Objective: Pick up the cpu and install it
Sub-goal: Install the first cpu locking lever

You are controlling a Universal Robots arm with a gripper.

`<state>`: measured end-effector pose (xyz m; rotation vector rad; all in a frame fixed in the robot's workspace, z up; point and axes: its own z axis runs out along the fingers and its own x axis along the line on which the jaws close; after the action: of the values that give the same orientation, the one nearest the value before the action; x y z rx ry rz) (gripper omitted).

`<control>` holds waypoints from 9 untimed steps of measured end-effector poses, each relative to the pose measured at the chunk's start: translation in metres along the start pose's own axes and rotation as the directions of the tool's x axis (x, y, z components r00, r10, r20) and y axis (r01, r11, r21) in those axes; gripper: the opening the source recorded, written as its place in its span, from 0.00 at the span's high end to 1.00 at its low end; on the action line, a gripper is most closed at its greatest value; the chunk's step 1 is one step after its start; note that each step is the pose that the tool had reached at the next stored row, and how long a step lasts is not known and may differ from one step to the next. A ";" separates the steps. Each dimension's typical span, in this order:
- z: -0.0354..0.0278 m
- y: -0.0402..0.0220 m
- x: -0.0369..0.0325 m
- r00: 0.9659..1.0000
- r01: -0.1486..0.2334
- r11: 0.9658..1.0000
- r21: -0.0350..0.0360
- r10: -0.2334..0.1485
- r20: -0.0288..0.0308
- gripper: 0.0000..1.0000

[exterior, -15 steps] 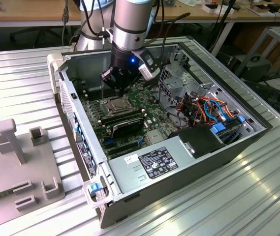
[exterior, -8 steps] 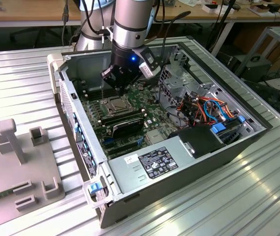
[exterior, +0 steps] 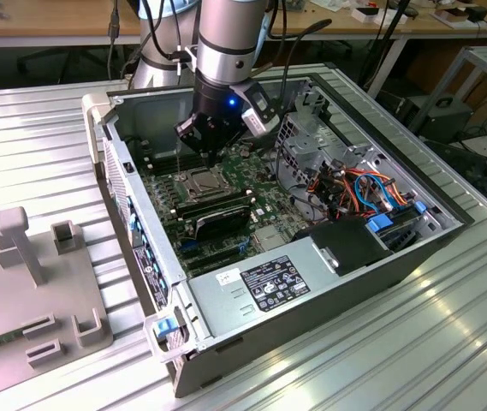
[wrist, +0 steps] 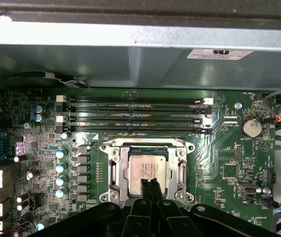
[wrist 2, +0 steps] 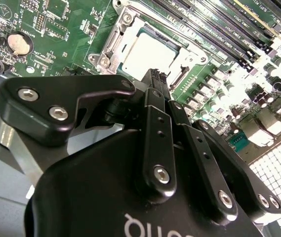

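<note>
In the exterior view, an open computer case [exterior: 116, 175] lies on a ribbed metal surface [exterior: 38, 128], with a grey plastic fixture [exterior: 29, 291] close beside it on the exterior view's left. The arm [exterior: 230, 43] reaches down into the case, and the jaws hang just above the socket [exterior: 200, 193] on the green motherboard [exterior: 162, 184]. The cpu [exterior: 200, 181] lies there inside the socket, with black memory sticks [exterior: 213, 210] just beside it. A power supply [exterior: 260, 287] fills the near end of the case, and orange and blue cables [exterior: 363, 193] bunch at the exterior view's right.

In the second wrist view, the jaws are closed tight against each other with nothing between them. Their black fingers [wrist 2: 157, 123] point towards the cpu [wrist 2: 150, 52], whose silver-grey face lies flat inside the metal frame [wrist 2: 111, 47] of the socket. Whether the tips touch the chip cannot be told. A coin battery [wrist 2: 19, 43] sits well off to one side of the board, and the memory sticks [wrist 2: 219, 24] run along the other side.

In the first wrist view, the cpu [wrist: 147, 165] lies square in the socket with the frame [wrist: 113, 168] around it. The two closed fingertips [wrist: 145, 185] overlap its edge. The memory sticks [wrist: 135, 111] lie in parallel rows between the socket and the case wall.
</note>
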<state>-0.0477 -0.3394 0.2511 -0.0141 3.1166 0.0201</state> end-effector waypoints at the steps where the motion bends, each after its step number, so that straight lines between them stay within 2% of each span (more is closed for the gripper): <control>1: 0.0000 0.0000 0.0006 1.000 0.000 1.000 0.000 0.000 0.000 0.89; 2: -0.0001 0.0000 0.0012 1.000 0.000 1.000 0.000 0.000 0.000 0.89; 6: -0.0002 0.0001 0.0112 1.000 0.001 1.000 0.000 -0.001 0.000 0.89; 7: -0.0005 0.0002 0.0225 1.000 0.001 1.000 0.000 -0.001 0.000 0.89; 9: -0.0006 0.0003 0.0287 1.000 0.000 1.000 0.000 0.000 0.001 0.89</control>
<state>-0.0765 -0.3394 0.2510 -0.0149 3.1158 0.0202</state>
